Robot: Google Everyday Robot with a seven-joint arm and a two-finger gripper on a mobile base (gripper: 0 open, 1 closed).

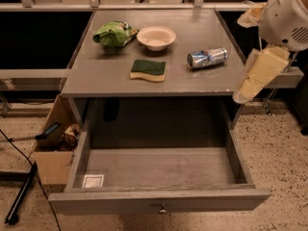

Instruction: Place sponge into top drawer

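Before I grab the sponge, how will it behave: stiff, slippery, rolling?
The sponge lies flat, so it likely won't roll. Its foam layer probably squashes and weighs little. The claw hangs right of the table, apart.

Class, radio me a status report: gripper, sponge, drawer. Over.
Gripper beside table, right side, away from sponge. Sponge flat on table. Top drawer open below. Nothing blocking.

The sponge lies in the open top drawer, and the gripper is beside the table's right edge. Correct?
No. The camera view shows the sponge on the tabletop, not in the top drawer; the gripper is beside the table's right edge.
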